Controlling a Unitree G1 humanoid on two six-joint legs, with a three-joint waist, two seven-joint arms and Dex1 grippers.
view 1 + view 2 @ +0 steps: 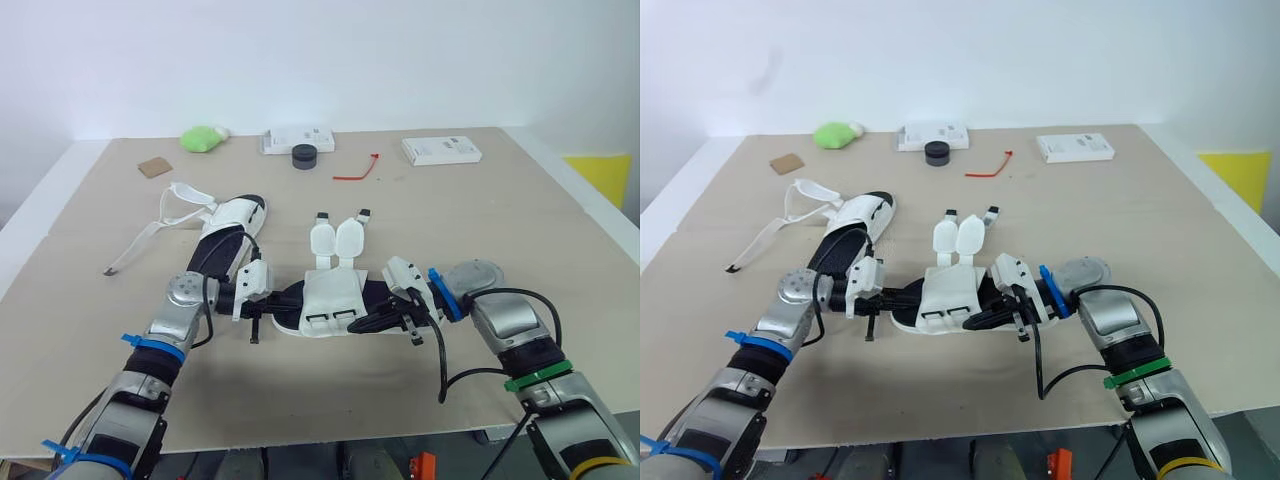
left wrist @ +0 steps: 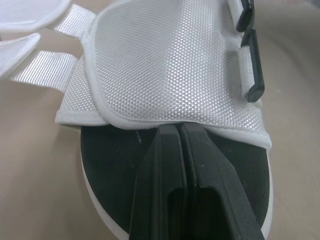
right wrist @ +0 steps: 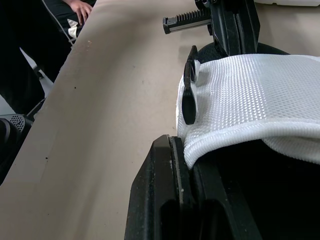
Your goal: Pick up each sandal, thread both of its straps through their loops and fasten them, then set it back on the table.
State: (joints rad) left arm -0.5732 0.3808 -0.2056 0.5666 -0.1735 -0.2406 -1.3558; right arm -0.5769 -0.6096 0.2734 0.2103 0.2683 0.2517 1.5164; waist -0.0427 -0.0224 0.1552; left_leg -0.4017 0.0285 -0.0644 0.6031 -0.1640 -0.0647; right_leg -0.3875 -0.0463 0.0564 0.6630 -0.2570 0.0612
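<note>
Beige board covers the tabletop (image 1: 500, 230). At 10 o'clock lies a brown card square (image 1: 155, 167), with a green lump (image 1: 203, 138) near it toward 11 o'clock. At 9 o'clock the first sandal (image 1: 232, 225) rests flat, black insole up. Its long white strap (image 1: 150, 235) trails loose toward 8 o'clock.

The left tool (image 1: 288, 296) lies low at 7 o'clock, pointing toward 3 o'clock. Its fingers (image 2: 160, 165) are pressed together with no gap. The tips sit over the black insole, touching the hem of the white mesh flap (image 2: 170, 65).

The second sandal (image 1: 330, 290) rests on the tabletop at 6 o'clock, between the two tools, lengthwise from 9 to 3 o'clock. The flap is folded over the insole, with two black loops (image 1: 320, 318) along its 6 o'clock edge. Both short straps (image 1: 322, 242) lie unthreaded, side by side, pointing toward 12 o'clock.

At 12 o'clock stands a white box (image 1: 297, 138), with a black round cap (image 1: 304, 156) just beside it. A red tie (image 1: 357, 170) lies near, toward 1 o'clock.

The right tool (image 1: 362, 322) lies at 5 o'clock, pointing toward 9 o'clock. Its fingers (image 3: 155, 200) are together, and a corner of the flap is pinched between them. A second white box (image 1: 441, 150) sits at 1 o'clock. A yellow sheet (image 1: 600, 170) lies beyond the tabletop edge at 2 o'clock.
</note>
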